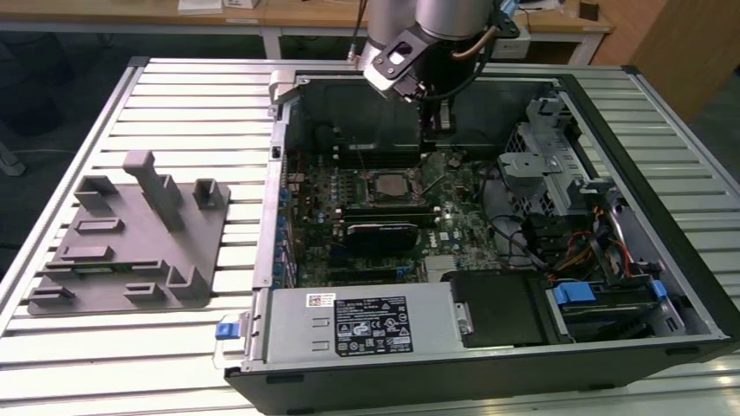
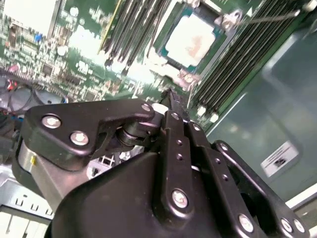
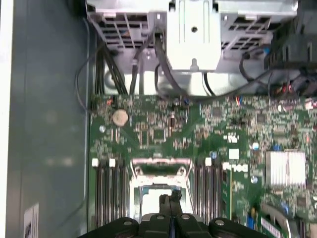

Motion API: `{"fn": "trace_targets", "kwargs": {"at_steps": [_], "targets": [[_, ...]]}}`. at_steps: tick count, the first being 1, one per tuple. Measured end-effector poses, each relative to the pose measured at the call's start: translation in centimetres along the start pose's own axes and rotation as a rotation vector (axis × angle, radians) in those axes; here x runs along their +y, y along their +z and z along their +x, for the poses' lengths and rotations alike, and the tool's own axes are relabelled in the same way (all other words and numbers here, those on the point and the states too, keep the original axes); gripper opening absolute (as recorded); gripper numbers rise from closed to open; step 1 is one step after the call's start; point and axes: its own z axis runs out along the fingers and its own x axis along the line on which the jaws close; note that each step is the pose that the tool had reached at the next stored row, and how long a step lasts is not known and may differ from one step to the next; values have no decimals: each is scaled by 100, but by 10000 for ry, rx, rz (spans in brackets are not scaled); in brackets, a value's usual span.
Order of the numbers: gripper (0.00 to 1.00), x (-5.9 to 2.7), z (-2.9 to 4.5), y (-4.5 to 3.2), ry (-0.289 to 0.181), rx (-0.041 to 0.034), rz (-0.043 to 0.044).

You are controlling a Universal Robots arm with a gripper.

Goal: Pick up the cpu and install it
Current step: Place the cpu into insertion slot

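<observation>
While the cpu (image 2: 190, 39) lies socketed in the case (image 1: 463, 387), the fingers (image 3: 171, 201) are closed, empty.

**Operator:** Is any marking legible?

**Inspector:** One, on the motherboard. The power supply (image 1: 289, 340) carries a black label (image 1: 370, 327) and a white barcode sticker (image 1: 318, 300). Their characters cannot be made out.

**Operator:** And the case wall (image 2: 257, 99)?

**Inspector:** In the second wrist view it bears one white sticker (image 2: 280, 156), likewise unreadable. In the first wrist view, the white lettering (image 3: 237, 167) on the motherboard (image 3: 148, 119) reads DELL.
</observation>
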Motion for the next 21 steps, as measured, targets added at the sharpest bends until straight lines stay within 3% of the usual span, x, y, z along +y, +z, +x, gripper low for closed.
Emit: {"fn": "trace_targets", "kwargs": {"at_steps": [9, 12, 15, 21], "targets": [[11, 191, 1, 5, 0, 0, 1], [11, 211, 1, 5, -1, -1, 1], [11, 148, 1, 5, 0, -1, 1], [11, -111, 0, 6, 3, 0, 0]]}}
